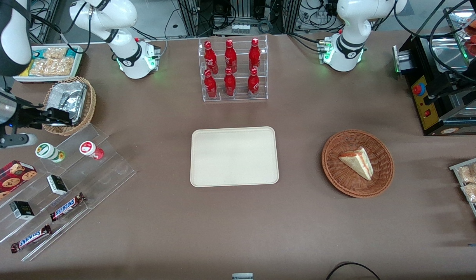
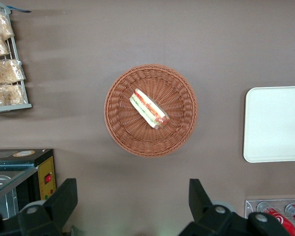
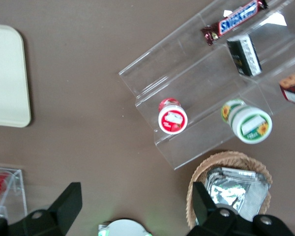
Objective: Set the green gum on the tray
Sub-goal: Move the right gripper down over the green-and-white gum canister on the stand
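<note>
While the green gum sat on the clear stand, the gripper hovered above, fingers spread and empty. Next it needed to descend and grasp, the tray awaiting

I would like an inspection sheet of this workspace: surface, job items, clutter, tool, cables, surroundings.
Surface: brown table, no spills seen.
Job's things: green gum stands on the top step of the clear stepped stand, beside the red-lidded bottle; tray at table centre holds nothing.
Clutter: Snickers bars, small dark boxes, cookie box, foil-packet basket, cola rack, sandwich basket.
Grippers: tool open, over the foil-packet basket, above the gum and farther from the front camera.
Cables: one loop at the near table edge.
Surroundings: black appliance, snack bin.
</note>
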Tool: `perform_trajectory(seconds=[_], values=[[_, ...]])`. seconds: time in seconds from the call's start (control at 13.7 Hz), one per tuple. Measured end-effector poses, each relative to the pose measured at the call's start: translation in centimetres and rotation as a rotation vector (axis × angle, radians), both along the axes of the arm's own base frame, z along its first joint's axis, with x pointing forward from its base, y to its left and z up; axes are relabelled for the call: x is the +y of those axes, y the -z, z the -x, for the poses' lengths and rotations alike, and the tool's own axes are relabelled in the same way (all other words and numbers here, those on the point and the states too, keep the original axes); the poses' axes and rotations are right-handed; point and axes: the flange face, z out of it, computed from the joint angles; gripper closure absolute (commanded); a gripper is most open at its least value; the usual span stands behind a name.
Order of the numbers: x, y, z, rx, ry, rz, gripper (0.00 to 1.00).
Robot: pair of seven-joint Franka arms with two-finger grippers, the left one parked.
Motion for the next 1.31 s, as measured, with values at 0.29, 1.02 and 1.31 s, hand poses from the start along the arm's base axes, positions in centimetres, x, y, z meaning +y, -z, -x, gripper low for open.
perform_trajectory(seconds=[0.29,1.02,1.31], values=[[-2.3,3.1,0.0,-0.013,-0.192,-0.039,0.0],[-14.9,9.2,2.5,-0.126,-0.503,-0.07,0.0],[-15.3,10.8,2.8,-0.146,-0.522,-0.06,0.0]])
